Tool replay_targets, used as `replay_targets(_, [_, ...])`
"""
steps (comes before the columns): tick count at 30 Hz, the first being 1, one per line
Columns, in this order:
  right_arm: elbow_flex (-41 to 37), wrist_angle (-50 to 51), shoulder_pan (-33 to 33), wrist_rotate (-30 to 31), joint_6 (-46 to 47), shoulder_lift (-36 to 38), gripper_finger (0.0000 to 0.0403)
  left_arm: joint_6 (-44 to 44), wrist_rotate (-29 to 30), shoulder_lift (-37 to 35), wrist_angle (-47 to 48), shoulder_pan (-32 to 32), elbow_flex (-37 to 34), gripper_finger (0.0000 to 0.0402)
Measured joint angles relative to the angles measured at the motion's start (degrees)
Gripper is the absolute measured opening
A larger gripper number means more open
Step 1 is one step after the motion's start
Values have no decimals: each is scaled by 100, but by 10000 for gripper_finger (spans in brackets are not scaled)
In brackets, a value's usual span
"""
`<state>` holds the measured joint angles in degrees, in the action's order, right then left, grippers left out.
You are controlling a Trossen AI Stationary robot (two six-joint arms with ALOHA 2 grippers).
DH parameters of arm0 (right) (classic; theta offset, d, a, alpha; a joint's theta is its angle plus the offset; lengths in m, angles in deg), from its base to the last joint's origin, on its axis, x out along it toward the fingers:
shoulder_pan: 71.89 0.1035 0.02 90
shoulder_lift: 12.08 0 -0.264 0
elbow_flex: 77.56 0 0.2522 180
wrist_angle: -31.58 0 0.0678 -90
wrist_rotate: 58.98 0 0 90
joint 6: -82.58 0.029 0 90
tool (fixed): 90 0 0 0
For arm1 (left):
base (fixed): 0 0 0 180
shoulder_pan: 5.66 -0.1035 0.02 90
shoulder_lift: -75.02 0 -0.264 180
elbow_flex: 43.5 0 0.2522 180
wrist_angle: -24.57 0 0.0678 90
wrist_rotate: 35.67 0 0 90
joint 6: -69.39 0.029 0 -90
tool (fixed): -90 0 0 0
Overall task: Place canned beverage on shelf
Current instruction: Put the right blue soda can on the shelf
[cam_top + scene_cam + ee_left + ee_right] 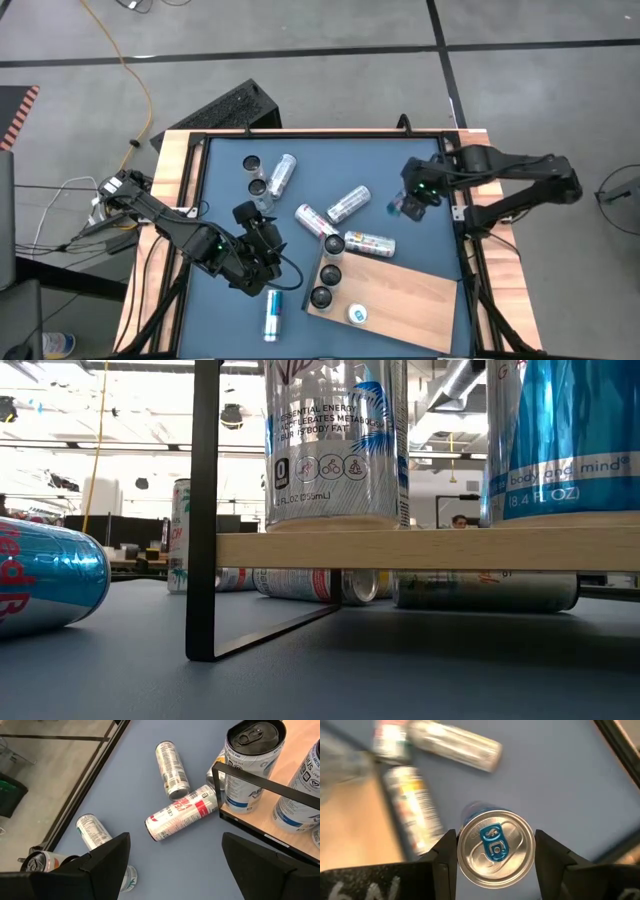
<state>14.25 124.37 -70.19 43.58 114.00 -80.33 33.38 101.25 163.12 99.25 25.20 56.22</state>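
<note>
the right gripper [495, 851] is pinching a blue can [495, 854] from both sides (its silver top with a blue tab faces the wrist camera). in the high view this can [410, 206] is over the right side of the blue bench [230, 200], well apart from the shelf [410, 300]. the shelf is the light wooden board near the front of the bench, and four cans stand upright on it. more cans lie on their sides around the middle of the bench. the left gripper [258, 262] waits with its fingers spread wide, holding nothing, just left of the shelf.
</note>
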Motion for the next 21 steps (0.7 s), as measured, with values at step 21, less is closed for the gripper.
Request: replay_targets(21, [2342,1006,2878,-88,-1462,-2619,174,-4,87,0,-48,0,-2,303])
